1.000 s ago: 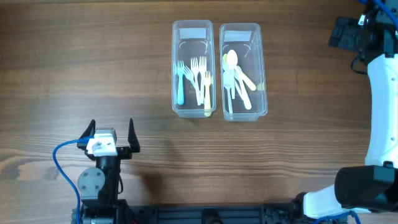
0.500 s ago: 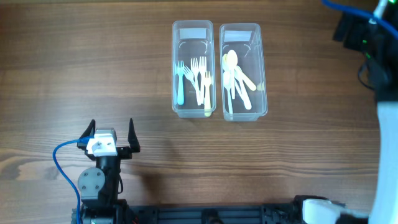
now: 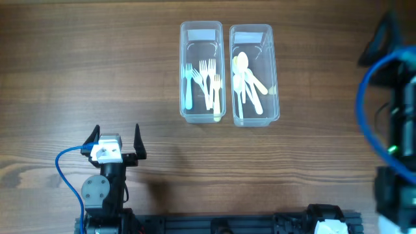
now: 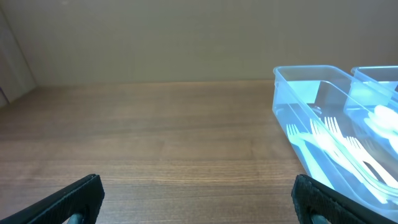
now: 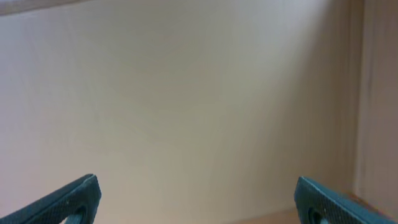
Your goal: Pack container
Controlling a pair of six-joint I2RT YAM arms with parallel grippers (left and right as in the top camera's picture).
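Observation:
Two clear plastic containers stand side by side at the table's far middle. The left container (image 3: 202,39) holds several forks (image 3: 207,81), blue, white and yellow. The right container (image 3: 252,36) holds several pale spoons (image 3: 247,81). My left gripper (image 3: 116,135) rests near the front left, open and empty, well short of the containers. In the left wrist view the left gripper (image 4: 199,190) spreads wide over bare wood, with the fork container (image 4: 311,78) ahead on the right. My right gripper (image 5: 198,190) is open and empty, facing a plain beige wall.
The right arm (image 3: 396,130) looms large and blurred along the right edge of the overhead view, high above the table. The left arm's base and blue cable (image 3: 65,172) sit at the front left. Bare wooden tabletop (image 3: 97,65) surrounds the containers.
The right arm has swung and risen toward the camera at the right edge, growing larger and blurred. The left arm and both containers have not moved.

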